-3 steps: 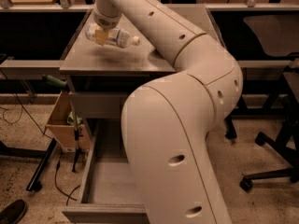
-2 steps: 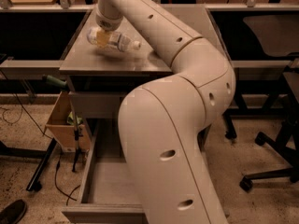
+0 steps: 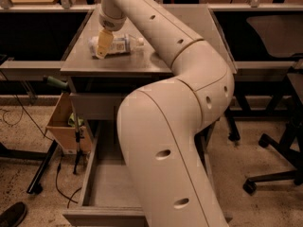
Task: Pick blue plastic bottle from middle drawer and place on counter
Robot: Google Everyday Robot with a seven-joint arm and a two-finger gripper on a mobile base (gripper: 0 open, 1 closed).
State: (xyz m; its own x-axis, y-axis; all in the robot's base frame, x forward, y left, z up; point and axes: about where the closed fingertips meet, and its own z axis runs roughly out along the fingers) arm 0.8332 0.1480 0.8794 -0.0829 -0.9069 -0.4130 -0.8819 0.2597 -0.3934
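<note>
The blue plastic bottle [image 3: 120, 45] lies on its side on the left part of the counter [image 3: 142, 64], cap pointing right. My gripper [image 3: 103, 44] reaches down from the arm above and is open at the bottle's left half, one yellowish finger [image 3: 102, 45] across its front. The middle drawer [image 3: 110, 186] is pulled open below, and what shows of its floor is bare. My large cream arm [image 3: 175, 141] hides its right side.
A cardboard box [image 3: 61, 126] with tools stands on the floor left of the cabinet. Cables and a dark stand leg [image 3: 40, 174] lie there too. An office chair base [image 3: 277, 174] is at the right. Dark tables flank the counter.
The gripper and bottle have come down a little onto the counter and the bottle now lies flatter. The arm's elbow has shifted left.
</note>
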